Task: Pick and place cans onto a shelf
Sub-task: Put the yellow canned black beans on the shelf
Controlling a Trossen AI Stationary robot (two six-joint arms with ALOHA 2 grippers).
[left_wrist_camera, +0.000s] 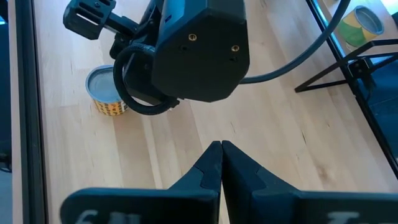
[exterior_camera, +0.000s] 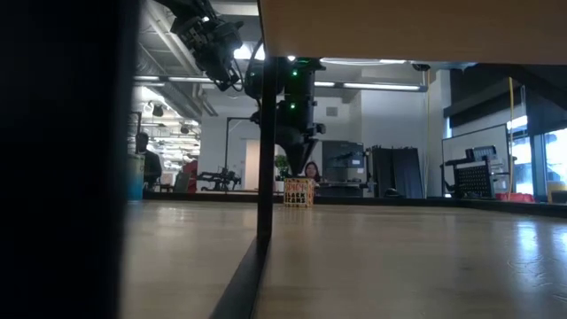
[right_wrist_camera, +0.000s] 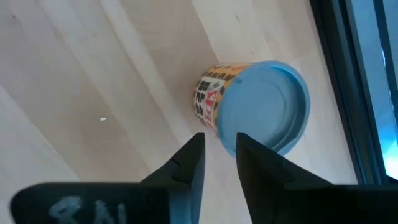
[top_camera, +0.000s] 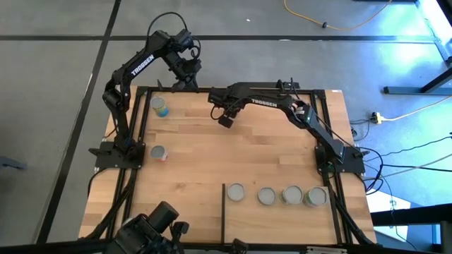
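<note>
1. The step in hand looks like the pick-up of another can: the right gripper (right_wrist_camera: 217,140) hangs over a yellow-and-red-labelled can (right_wrist_camera: 261,106) that stands upright on the plank tabletop (top_camera: 233,155), near its far edge and well apart from the shelf (top_camera: 282,222)
2. The right gripper's fingers stand a little apart with nothing between them; the low view shows daylight between its tips and the can's top, so it is not touching
3. The left gripper (left_wrist_camera: 221,155) waits in the air at the table's far edge, fingers pressed together and holding nothing
4. Four cans (top_camera: 266,195) already stand in a row on the shelf at the near right of the table, just past its dark edge strip
5. Two more wait at the left side of the tabletop: a green-and-yellow can (top_camera: 159,106) towards the far corner and another can (top_camera: 158,152) nearer the middle of that side (its label is too small to read)
6. Judging by the narrow gap, the next move calls for the right fingers to spread wider than the can, centre over it, come down round its sides and close, before the carry to the free space on the shelf beside the row
</note>
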